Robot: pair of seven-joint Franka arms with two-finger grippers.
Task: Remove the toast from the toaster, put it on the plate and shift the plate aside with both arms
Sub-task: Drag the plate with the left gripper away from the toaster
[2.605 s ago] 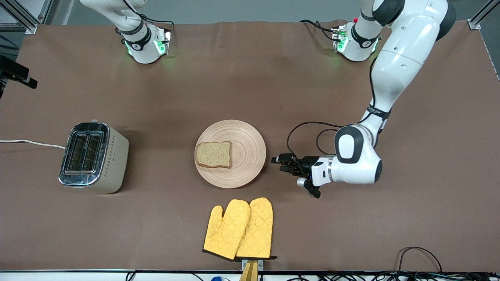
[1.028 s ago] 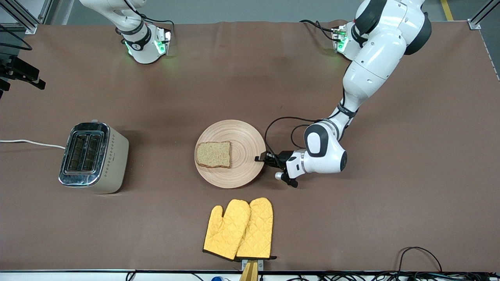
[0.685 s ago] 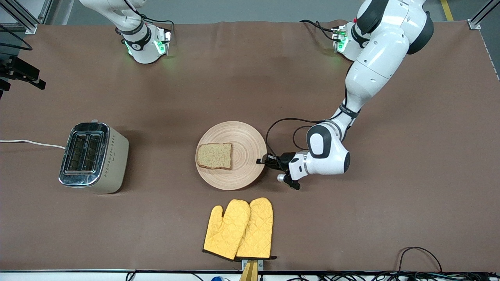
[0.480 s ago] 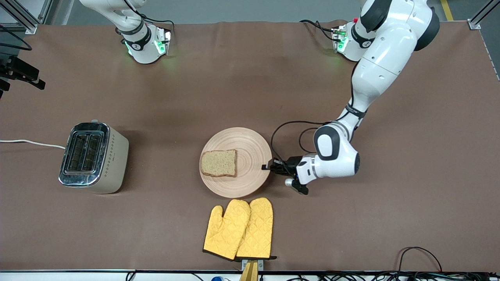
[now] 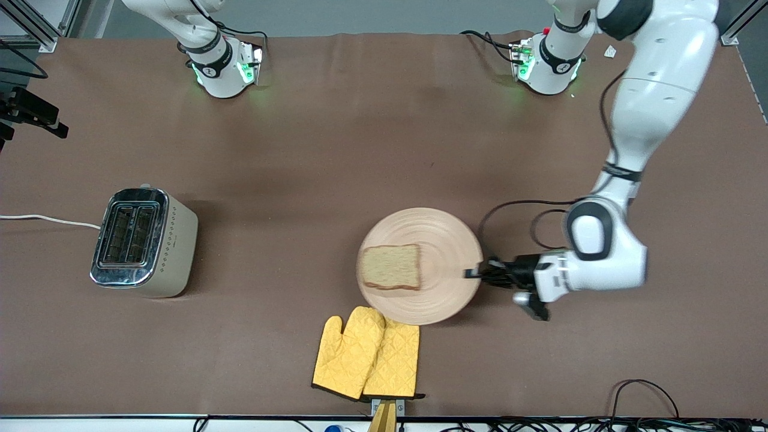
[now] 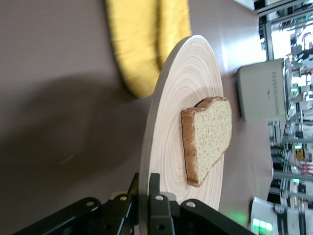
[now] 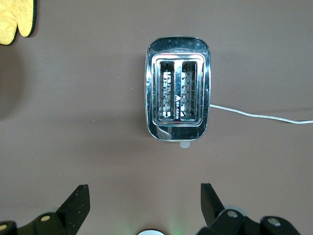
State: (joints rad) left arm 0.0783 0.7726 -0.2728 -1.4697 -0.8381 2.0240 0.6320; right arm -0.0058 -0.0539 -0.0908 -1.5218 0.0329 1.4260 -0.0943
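1. A brown table (image 5: 336,150) fills the front view, with two white robot arms based along its edge farthest from the front camera.
2. A round, pale wooden plate (image 5: 447,240) with ring grooves is held above the middle stretch of the table, toward the edge nearest the front camera and slightly toward the left arm's end.
3. One slice of speckled brown toast (image 5: 392,267) lies flat on the plate, on the part toward the right arm's end.
4. The left gripper (image 5: 474,275) is raised above the table, at the plate's rim on the side toward the left arm's end.
5. In the left wrist view its two black fingers (image 6: 157,205) are pinched tight on the plate's rim, one above and one below the wood.
6. A pair of yellow oven mitts (image 5: 366,354) lies at the table's edge nearest the front camera; the plate's rim overlaps the tips of the mitts in the front view.
7. A silver and cream two-slot toaster (image 5: 143,241) stands near the right arm's end of the table, with a white cord (image 5: 48,219) running off that end.
8. The right gripper (image 7: 144,205) hangs high over the toaster, looking straight down into its slots.
9. Its fingers are spread wide apart and hold nothing; that arm waits.
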